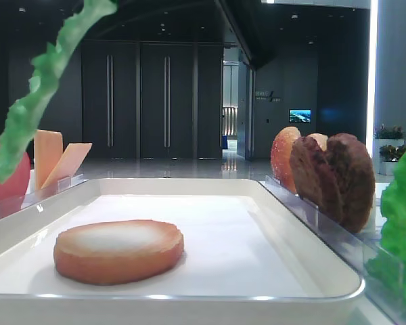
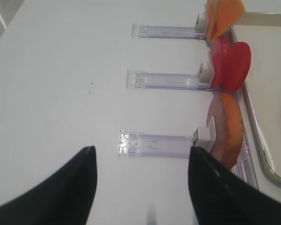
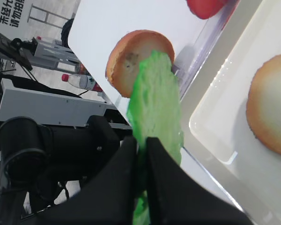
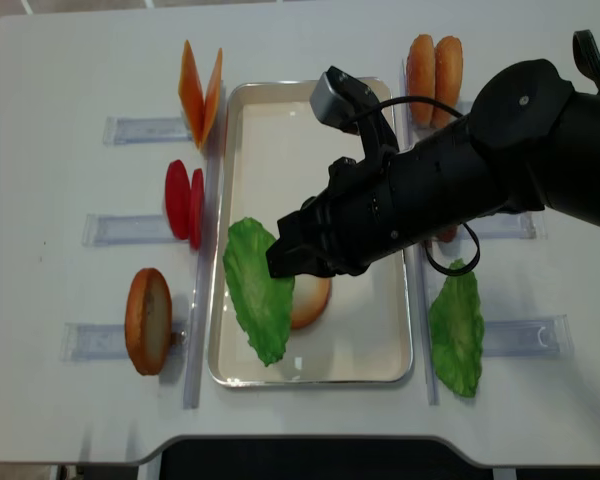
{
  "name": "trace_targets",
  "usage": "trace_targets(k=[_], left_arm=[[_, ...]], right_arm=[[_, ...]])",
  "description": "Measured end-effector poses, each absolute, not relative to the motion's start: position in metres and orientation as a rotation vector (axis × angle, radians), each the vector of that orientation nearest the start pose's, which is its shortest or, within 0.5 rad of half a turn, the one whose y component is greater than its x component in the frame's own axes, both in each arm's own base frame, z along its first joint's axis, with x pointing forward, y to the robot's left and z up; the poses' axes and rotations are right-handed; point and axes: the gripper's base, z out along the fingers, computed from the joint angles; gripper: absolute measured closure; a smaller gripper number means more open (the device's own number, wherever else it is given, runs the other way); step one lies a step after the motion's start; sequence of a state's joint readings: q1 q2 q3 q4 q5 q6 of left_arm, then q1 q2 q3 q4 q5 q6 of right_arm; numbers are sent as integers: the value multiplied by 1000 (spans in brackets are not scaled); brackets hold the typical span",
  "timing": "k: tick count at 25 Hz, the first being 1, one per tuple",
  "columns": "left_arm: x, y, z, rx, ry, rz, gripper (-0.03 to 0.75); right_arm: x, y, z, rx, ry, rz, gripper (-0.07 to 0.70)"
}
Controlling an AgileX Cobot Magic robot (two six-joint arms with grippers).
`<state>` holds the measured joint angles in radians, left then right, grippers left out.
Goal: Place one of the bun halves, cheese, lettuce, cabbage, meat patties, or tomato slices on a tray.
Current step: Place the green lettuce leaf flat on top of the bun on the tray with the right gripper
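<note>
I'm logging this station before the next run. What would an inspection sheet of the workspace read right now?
Surface: white table, bare between the holders.
Job's things: tray holds one bun half; lettuce leaf hangs above the tray's left edge, partly over the bun; second lettuce leaf, meat patties, cheese, tomato slices and three more bun halves stand in clear holders.
Clutter: nothing seen.
Tools: right tool shut on the lettuce leaf; left tool open, off the tray, holding nothing.
Cables: black cable loops by the right arm.
Surroundings: dark hall with doors.
</note>
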<state>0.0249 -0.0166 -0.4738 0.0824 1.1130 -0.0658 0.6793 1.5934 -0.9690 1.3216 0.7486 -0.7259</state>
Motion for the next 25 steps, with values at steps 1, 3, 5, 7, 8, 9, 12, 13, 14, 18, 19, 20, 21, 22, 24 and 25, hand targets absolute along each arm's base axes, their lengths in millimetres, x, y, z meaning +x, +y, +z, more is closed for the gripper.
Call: trace_targets(k=[1, 3, 5, 7, 8, 9, 12, 13, 14, 18, 19, 20, 21, 22, 24, 25], left_arm=[[-7, 7, 266, -101, 2102, 75, 244], [-7, 7, 266, -101, 2102, 75, 244], [-7, 7, 266, -101, 2102, 75, 244], [-7, 7, 266, -101, 2102, 75, 244], [-7, 7, 266, -101, 2102, 75, 244], [-7, 7, 266, -101, 2102, 75, 244], [-7, 7, 266, -101, 2102, 76, 244], [-7, 7, 266, -101, 2102, 76, 244], [-7, 7, 266, -101, 2102, 76, 244], [-7, 7, 266, -101, 2102, 76, 244], [-7, 7, 266, -101, 2102, 76, 244], [-7, 7, 266, -101, 2102, 76, 244], [-7, 7, 266, -101, 2102, 76, 244], [-7, 7, 266, -101, 2102, 76, 244], [-7, 7, 266, -101, 2102, 76, 244], [-7, 7, 266, -101, 2102, 76, 244]], right_arm=[[215, 248, 246, -612, 2462, 1383, 604], [222, 247, 244, -594, 2457, 1379, 604], [228, 245, 242, -566, 2461, 1375, 604], [233, 242, 238, -546, 2467, 1369, 604], [235, 242, 236, -547, 2467, 1363, 604], [237, 241, 233, -546, 2470, 1360, 604], [241, 241, 228, -529, 2475, 1361, 604], [242, 242, 227, -527, 2478, 1362, 604], [243, 243, 225, -525, 2486, 1365, 604], [246, 247, 215, -524, 2499, 1398, 604], [246, 248, 214, -524, 2500, 1404, 604], [247, 248, 212, -521, 2500, 1408, 604], [247, 249, 211, -519, 2500, 1410, 604], [248, 249, 211, -518, 2499, 1411, 604], [249, 249, 212, -519, 2492, 1412, 604], [250, 248, 211, -510, 2490, 1413, 604]])
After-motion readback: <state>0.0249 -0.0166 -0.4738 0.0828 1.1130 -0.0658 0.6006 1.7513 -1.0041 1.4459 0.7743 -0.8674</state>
